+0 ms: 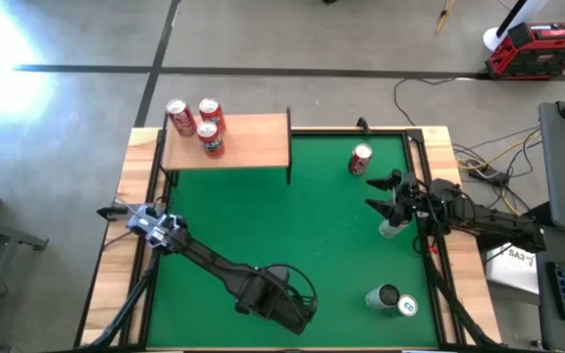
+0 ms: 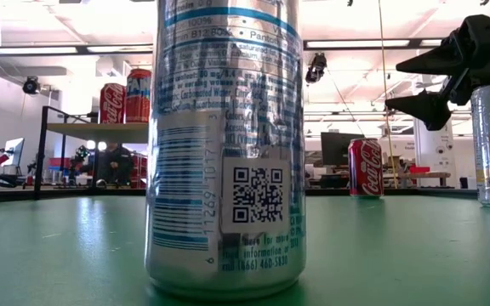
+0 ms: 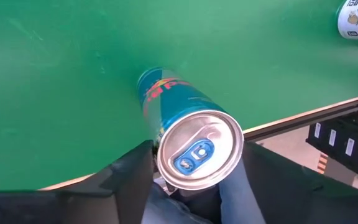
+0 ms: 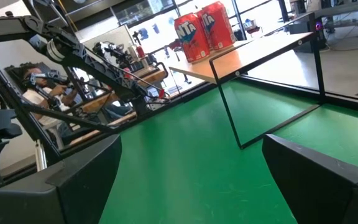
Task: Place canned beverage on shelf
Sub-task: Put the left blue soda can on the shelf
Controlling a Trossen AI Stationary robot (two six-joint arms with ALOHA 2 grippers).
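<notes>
**Blue can (image 3: 191, 144) not yet held, shelf half crowded**

Left wrist view: my left pincer (image 3: 194, 182) is opening just above the blue can's top, close to the bench edge (image 3: 303, 118); I think it may tilt or slip.

High view: the shelf (image 1: 253, 147) carries three red cans (image 1: 209, 110) at its left end, and I could knock them. The right half is free. My right pincer (image 1: 392, 204) waits released above a silver can (image 1: 390, 229).
</notes>
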